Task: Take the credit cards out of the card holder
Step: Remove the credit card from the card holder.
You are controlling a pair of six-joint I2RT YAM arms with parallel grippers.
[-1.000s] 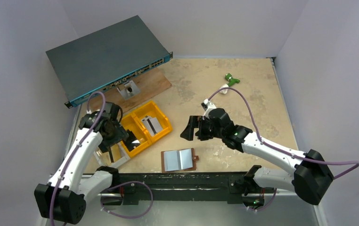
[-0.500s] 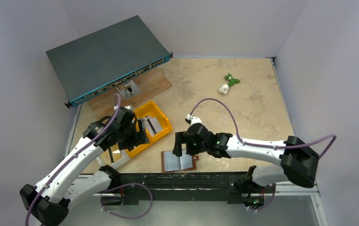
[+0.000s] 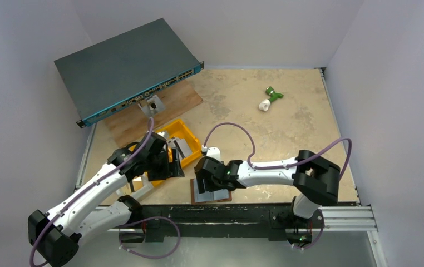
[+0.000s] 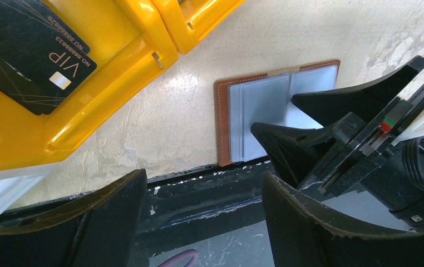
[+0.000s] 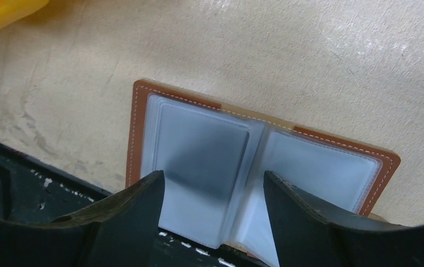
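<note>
The card holder (image 5: pixel 138 133) is a brown wallet lying open and flat at the table's near edge, also seen in the top view (image 3: pixel 223 196) and the left wrist view (image 4: pixel 223 122). Pale grey-blue plastic sleeves (image 5: pixel 201 144) fill both of its pages. My right gripper (image 5: pixel 212 192) is open and points down over the left page and the fold, one finger on each side; whether it touches is unclear. It hides much of the wallet from above (image 3: pixel 203 186). My left gripper (image 4: pixel 201 214) is open and empty, just left of the wallet, over the table.
A yellow bin (image 4: pixel 87 111) stands left of the wallet and holds a black VIP card (image 4: pixel 31 50). A network switch (image 3: pixel 126 67) and a wooden board (image 3: pixel 171 103) are at the back left. A green and white part (image 3: pixel 270 98) lies far right. A black rail (image 3: pixel 226 214) runs along the near edge.
My right gripper has swung left and toward the near edge and now hangs over the open wallet. My left gripper has moved right across the yellow bin, toward the wallet.
</note>
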